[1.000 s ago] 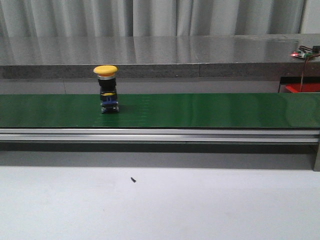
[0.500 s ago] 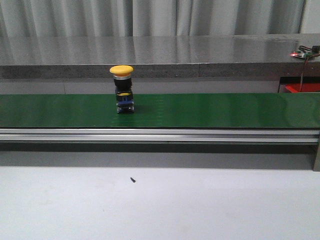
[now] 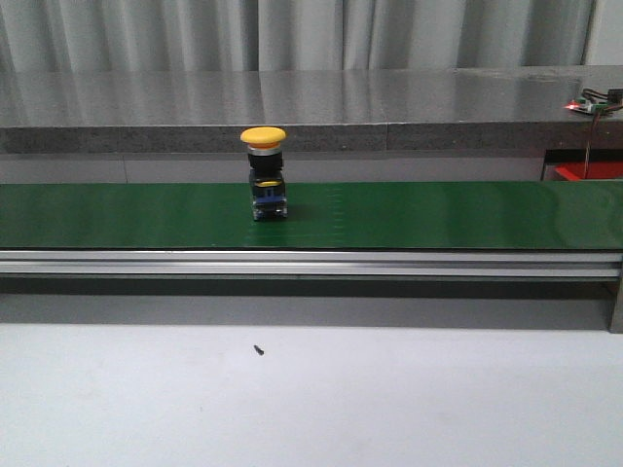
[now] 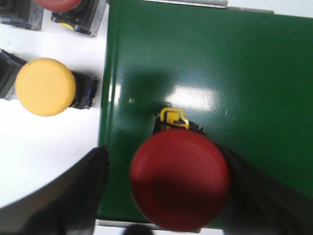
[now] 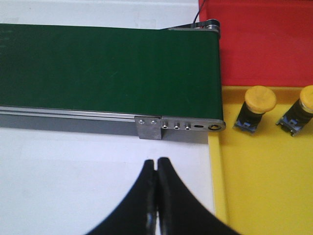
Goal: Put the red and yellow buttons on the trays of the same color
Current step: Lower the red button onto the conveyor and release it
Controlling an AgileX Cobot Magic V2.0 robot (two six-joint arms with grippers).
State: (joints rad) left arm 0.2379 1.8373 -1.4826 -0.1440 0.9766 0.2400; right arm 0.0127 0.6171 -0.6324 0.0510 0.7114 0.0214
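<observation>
Red button (image 4: pixel 179 178) | between open left gripper (image 4: pixel 161 196) fingers | on belt (image 4: pixel 234 73)

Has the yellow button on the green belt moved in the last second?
Yes. The yellow button has travelled rightward along the green belt, judged against the fixed speck on the table.

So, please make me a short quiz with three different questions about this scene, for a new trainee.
1. True or false: the yellow button stands upright on the green belt.
2. In the right wrist view, how many yellow buttons lie in the yellow tray? A) none B) two C) four
3. Fill in: the left gripper has its fingers on either side of a ___ button.

Key: 1 true; 2 B; 3 red.
</observation>
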